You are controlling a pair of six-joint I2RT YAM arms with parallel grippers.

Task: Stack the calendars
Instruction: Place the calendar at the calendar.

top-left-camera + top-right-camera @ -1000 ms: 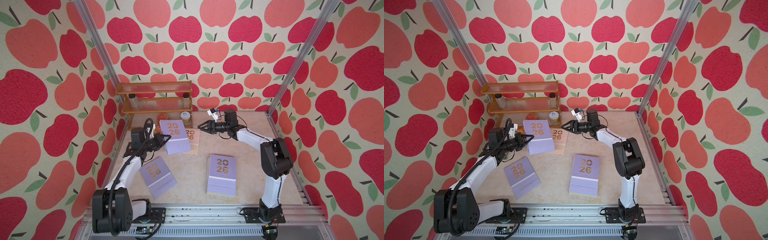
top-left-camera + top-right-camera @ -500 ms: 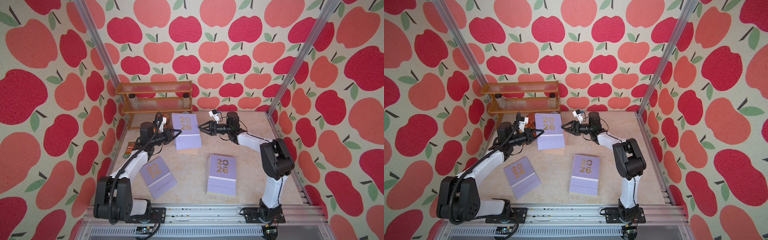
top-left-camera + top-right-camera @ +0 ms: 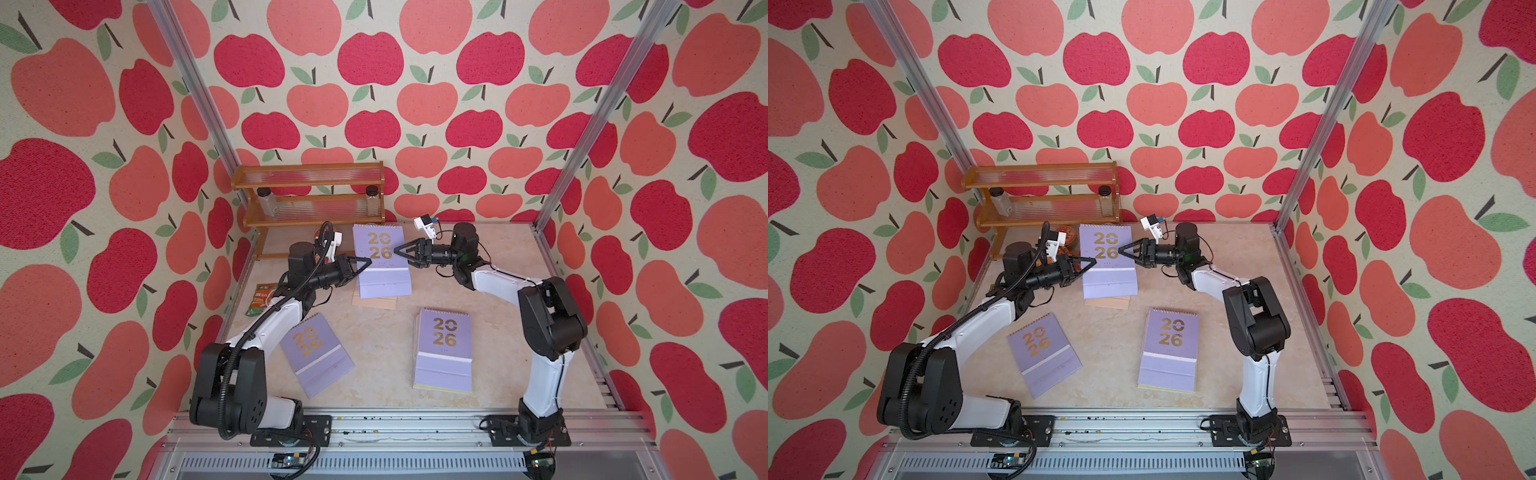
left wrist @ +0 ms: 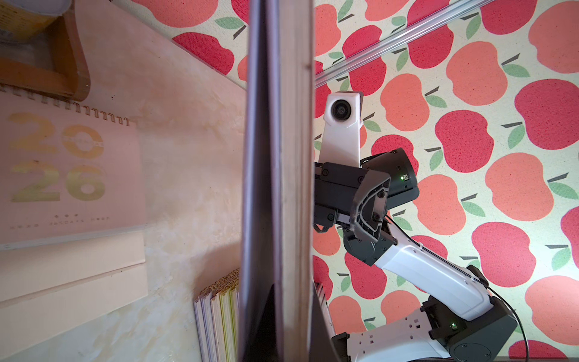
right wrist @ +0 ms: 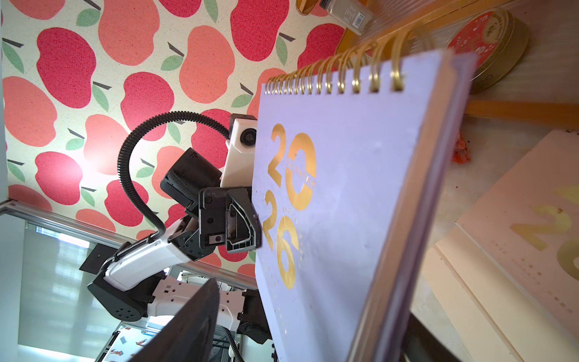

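Since a second ago, the left arm has swung the lilac spiral-bound desk calendar (image 3: 380,266) away from the left edge of the beige marbled tabletop (image 3: 498,291). It now hangs over the pale pink spiral-bound calendar (image 3: 374,301), which lies flat by the far edge. The right gripper (image 3: 397,250) has come up to the lifted calendar's right side.

The left arm reaches from its near-left base up the left edge, wrist level and pointing right. The left gripper (image 3: 368,261) is pinched tight on the lifted calendar's left edge. The right arm stands upright at the near-right corner, bends at the elbow and stretches toward the far edge, wrist level and pointing left. Its fingers are spread to either side of the calendar's right edge, one of them visibly off the cover in the right wrist view.

Each cover that shows reads "20" over "26" in gold; the small print beneath is too fine to read.

Three lilac covers show in both top views: the lifted one, a second lilac calendar (image 3: 316,353) lying askew near the near-left corner, and one topping a calendar stack (image 3: 444,353) near the near edge. In the left wrist view the stack's (image 4: 216,316) edges show lilac and yellow-green; how many it holds I cannot tell.

One orange and green snack packet (image 3: 261,297) lies at the left edge. One two-shelf wooden rack (image 3: 309,195) at the far edge holds two clear jars (image 3: 266,199) (image 3: 372,197).
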